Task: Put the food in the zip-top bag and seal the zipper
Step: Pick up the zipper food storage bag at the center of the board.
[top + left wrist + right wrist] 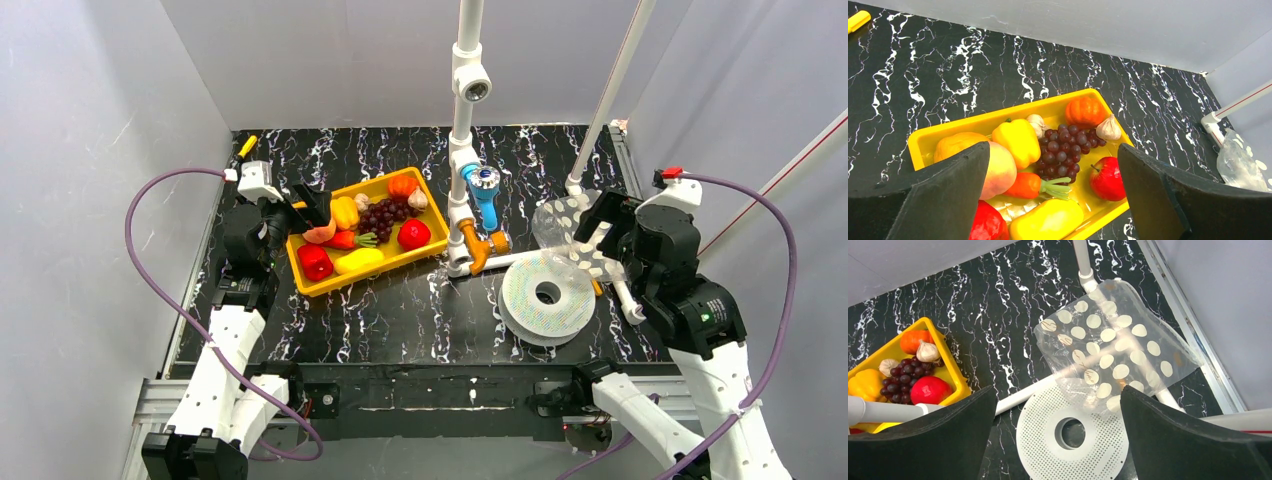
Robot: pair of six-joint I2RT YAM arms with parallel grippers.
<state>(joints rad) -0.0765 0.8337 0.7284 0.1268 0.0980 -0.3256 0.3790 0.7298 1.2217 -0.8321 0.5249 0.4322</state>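
The toy food lies in a yellow tray (300,270): purple grapes (1064,147), red apple (1108,179), carrot (1025,186), peach (998,171), yellow pepper (1018,140), red pepper (985,224). My left gripper (305,212) is open and empty, above the tray's left end beside the peach. The zip-top bag (1115,342), clear with pale dots, lies at the right over a white pipe and partly on the spool disc. It also shows in the top view (575,232). My right gripper (1055,440) is open and empty, above the bag. The zipper is not discernible.
A round white perforated spool disc (547,297) lies right of centre. A white pipe frame with blue and orange fittings (483,210) stands between tray and bag. An orange pumpkin (1084,111) and garlic bulbs (1108,129) lie at the tray's far end. A yellow object (246,146) lies far left.
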